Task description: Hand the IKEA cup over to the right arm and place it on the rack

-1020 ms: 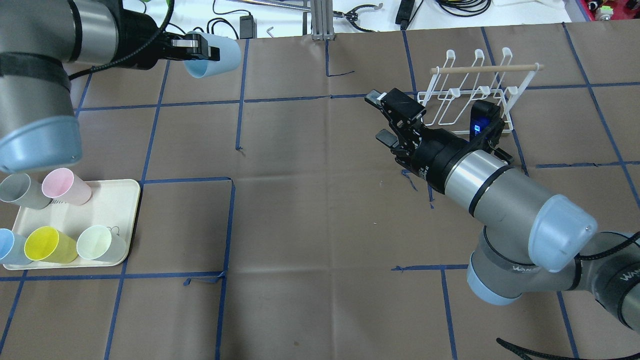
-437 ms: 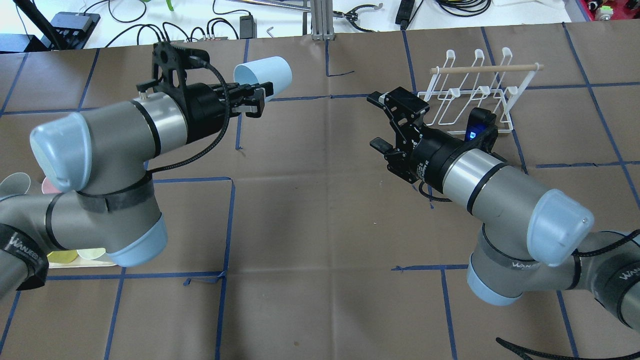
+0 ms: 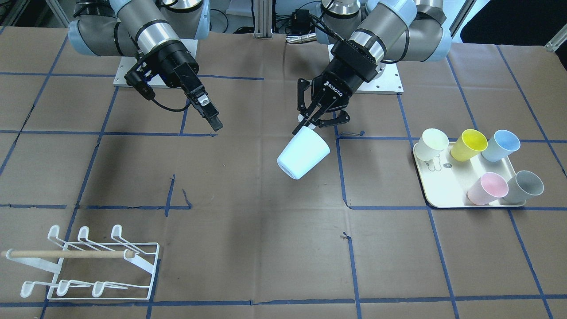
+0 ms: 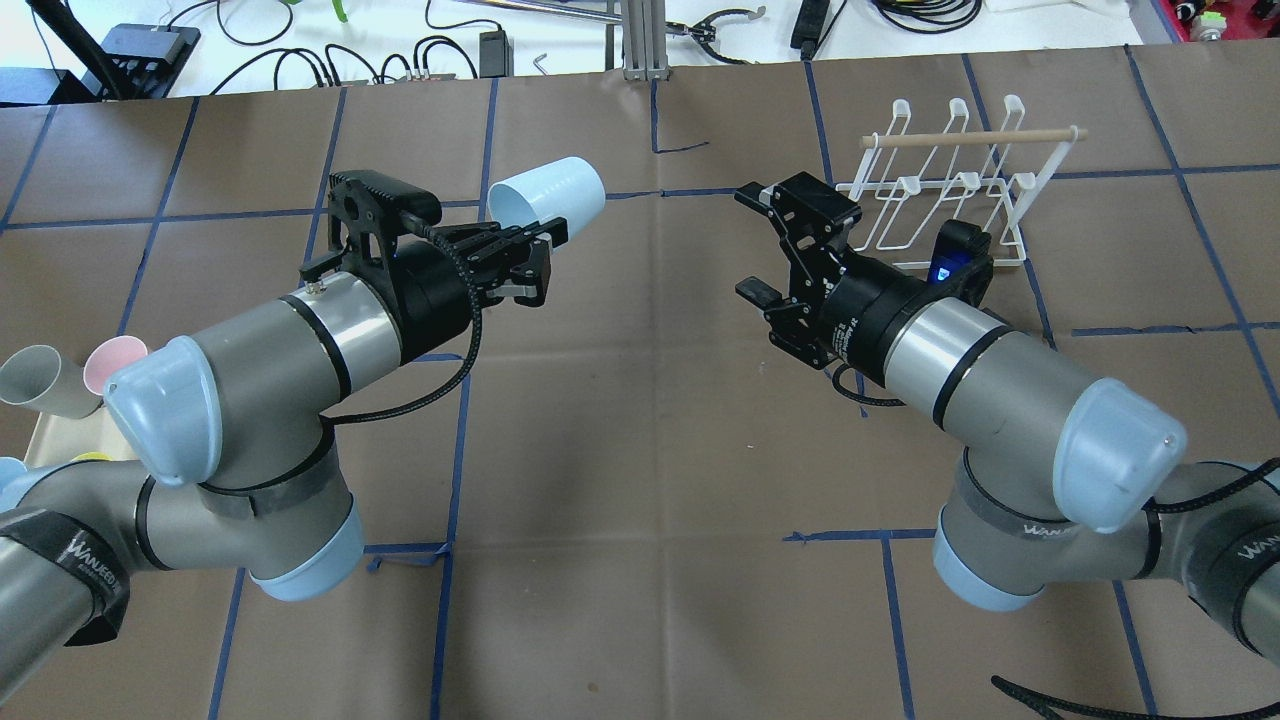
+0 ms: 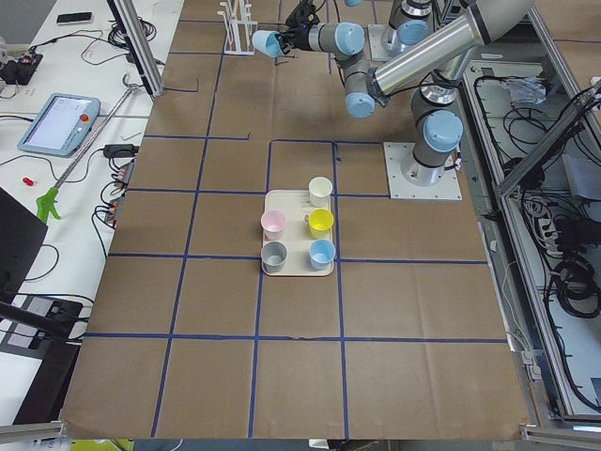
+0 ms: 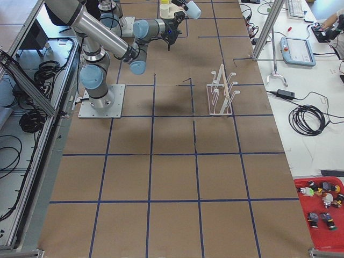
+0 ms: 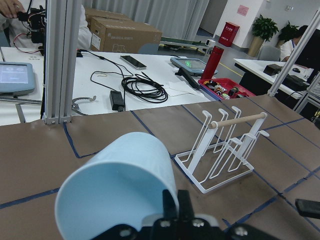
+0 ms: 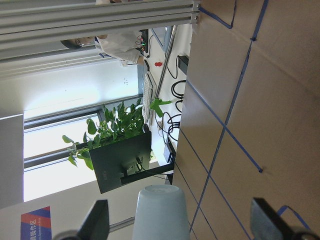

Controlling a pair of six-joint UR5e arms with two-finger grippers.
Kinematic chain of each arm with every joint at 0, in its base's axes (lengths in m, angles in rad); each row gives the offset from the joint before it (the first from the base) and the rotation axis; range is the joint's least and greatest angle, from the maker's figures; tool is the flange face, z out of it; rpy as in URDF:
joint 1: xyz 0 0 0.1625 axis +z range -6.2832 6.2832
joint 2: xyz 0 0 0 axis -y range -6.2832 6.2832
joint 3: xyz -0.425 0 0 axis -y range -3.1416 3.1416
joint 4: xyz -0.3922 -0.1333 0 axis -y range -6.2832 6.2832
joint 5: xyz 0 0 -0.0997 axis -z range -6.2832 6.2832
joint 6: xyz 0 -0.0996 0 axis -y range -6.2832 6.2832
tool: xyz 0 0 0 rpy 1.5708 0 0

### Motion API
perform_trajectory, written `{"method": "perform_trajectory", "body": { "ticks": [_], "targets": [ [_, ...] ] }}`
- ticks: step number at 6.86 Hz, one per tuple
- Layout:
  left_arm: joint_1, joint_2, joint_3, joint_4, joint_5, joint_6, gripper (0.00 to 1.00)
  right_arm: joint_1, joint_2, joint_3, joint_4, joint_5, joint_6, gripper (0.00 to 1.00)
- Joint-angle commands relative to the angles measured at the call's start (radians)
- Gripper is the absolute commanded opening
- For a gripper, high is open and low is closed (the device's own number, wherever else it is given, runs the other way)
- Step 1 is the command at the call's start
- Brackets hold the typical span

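Clamped by rim in black left gripper [image 4: 548, 238]: pale blue tapered plastic cup [image 4: 550, 195], likely light, stiff, slick. Black right gripper [image 4: 748, 240] spread apart, facing cup from right. Best hold: free base end, across wall.

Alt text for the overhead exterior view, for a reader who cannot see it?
The left gripper holds a pale blue cup by its rim, lying sideways above the brown-papered table, base toward the open right gripper across a gap. A white wire rack with a wooden dowel stands beyond the right gripper.
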State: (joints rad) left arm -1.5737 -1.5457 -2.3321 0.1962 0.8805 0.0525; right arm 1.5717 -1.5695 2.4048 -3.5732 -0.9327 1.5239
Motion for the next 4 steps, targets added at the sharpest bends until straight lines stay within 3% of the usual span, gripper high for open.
{"method": "perform_trajectory", "body": {
  "ticks": [1, 2, 4],
  "targets": [
    [-0.046, -0.001, -0.009, 0.046, -0.005, -0.049, 0.00, 0.022, 0.018, -0.030, 0.007, 0.003, -0.027, 1.00],
    [-0.048, -0.001, -0.009, 0.048, -0.005, -0.054, 0.00, 0.052, 0.046, -0.086, 0.055, 0.009, -0.034, 1.00],
    [-0.048, -0.004, -0.007, 0.046, -0.008, -0.056, 0.00, 0.088, 0.075, -0.105, 0.079, 0.044, -0.037, 1.00]
  ]
}}
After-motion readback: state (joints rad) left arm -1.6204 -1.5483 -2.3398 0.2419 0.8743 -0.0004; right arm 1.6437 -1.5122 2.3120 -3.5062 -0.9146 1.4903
